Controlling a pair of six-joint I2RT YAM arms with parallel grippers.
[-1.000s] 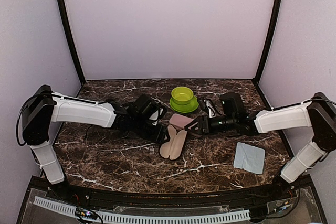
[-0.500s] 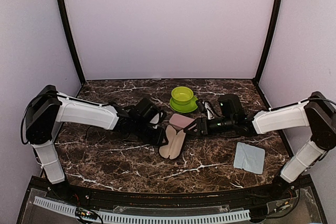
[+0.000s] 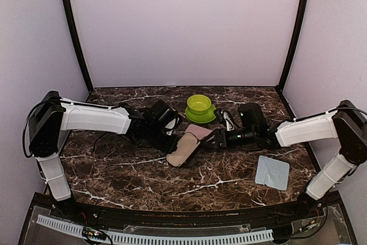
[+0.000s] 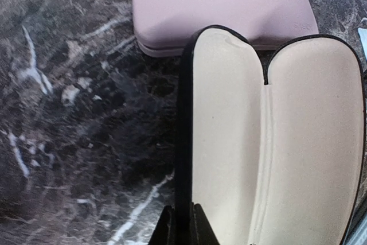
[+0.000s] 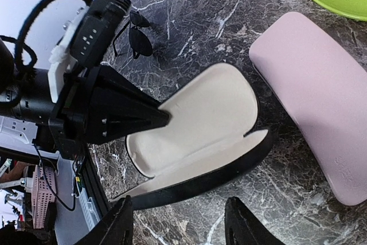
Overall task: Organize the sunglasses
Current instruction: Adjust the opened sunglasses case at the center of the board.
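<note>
Black-framed sunglasses (image 5: 137, 34) lie on the counter (image 5: 275, 199) behind the left tool (image 4: 184, 229), on its side away from the case, nothing touching them.

Left tool is pinched tight on the rim of the black hard case (image 4: 229, 142). My read: it's propping the case open so a pair can go into the cream lining, which is empty.

Right tool (image 5: 180, 228) is spread wide and holds nothing. It sits just beside the case's black shell, probably free to fetch. The closed pink case (image 5: 312, 96) is off to its side.

Can't make out:
- Red-framed pair: a small item (image 3: 229, 120) beside the right wrist, near the green bowl (image 3: 199, 104), is white and black, so not it.
- The left arm hides the black pair in the top view.
- The left wrist view crops the case's near end.
</note>
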